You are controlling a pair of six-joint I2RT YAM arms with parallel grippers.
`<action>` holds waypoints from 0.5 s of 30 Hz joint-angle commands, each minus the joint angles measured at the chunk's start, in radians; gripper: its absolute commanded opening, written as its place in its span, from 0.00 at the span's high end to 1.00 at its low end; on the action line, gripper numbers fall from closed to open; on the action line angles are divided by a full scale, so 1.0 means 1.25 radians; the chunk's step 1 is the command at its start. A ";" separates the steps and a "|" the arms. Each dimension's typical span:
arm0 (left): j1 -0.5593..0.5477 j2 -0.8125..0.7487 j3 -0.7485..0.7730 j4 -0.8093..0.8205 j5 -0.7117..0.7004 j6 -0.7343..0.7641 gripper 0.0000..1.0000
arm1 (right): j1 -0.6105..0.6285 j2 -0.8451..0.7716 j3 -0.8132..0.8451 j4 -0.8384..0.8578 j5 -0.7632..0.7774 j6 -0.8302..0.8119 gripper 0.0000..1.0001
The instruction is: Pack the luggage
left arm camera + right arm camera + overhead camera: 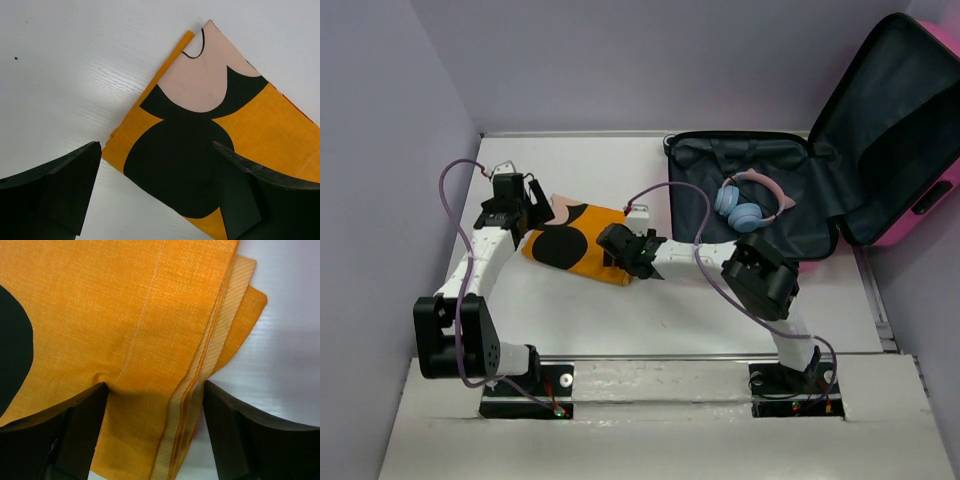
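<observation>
- Top external: open hot-pink hard-shell suitcase (880, 120), right of both grippers, lid cropped by frame.
- Left gripper (156, 147) wide, astride folded orange black-spotted cloth (250, 125) corner.
- Right gripper (155, 387) wide at cloth's layered edge; contact unclear.

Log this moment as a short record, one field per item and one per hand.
luggage: pink shell, open, lid propped up at the rear right, dark lining
headphones: blue and pink, lying inside the open base
cloth: folded, orange with black circles, flat on the table, left of the luggage
left hand: open, fingers straddling one corner of the cloth
right hand: open, fingers either side of the cloth's layered edge
packed so far: headphones only; cloth not yet in
</observation>
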 commanded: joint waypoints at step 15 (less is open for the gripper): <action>0.003 0.303 0.076 -0.031 0.080 0.075 0.03 | -0.051 -0.015 -0.160 0.154 -0.127 -0.257 0.85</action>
